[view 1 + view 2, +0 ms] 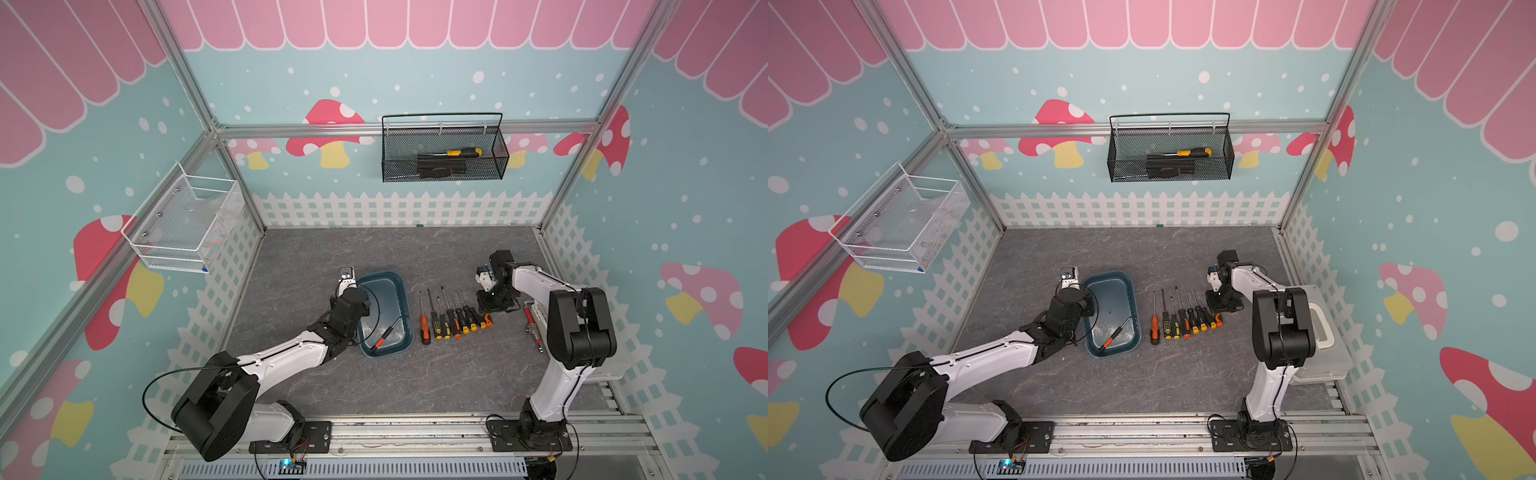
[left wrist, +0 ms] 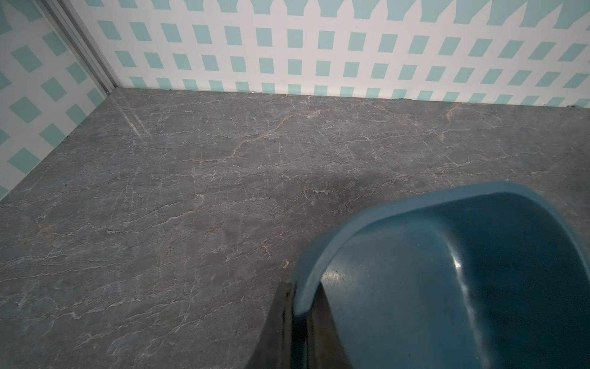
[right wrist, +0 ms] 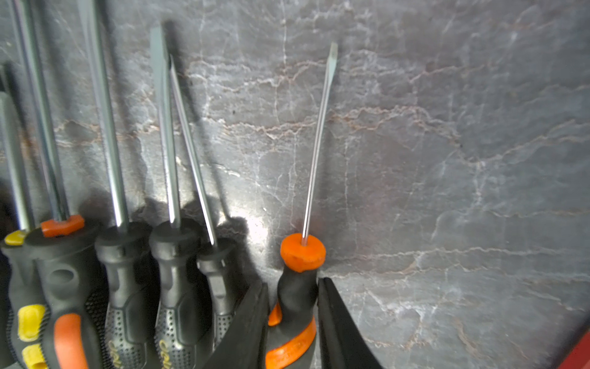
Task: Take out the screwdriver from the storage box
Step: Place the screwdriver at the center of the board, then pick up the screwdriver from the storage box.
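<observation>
Grey marbled bench (image 1: 415, 386): our left jaws clench the storage box (image 1: 384, 299) rim; right jaws flank the row-end screwdriver (image 3: 297, 300), grip unclear. Next we open the right jaws.

A robot lab test cell: aluminium frame (image 1: 407, 129), printed mushroom backdrop (image 1: 328, 124), robot arms (image 1: 291, 357) bolted to a rail (image 1: 415, 430).

Orange-black screwdriver (image 1: 387, 333) diagonal inside teal storage box (image 1: 390, 295).
</observation>
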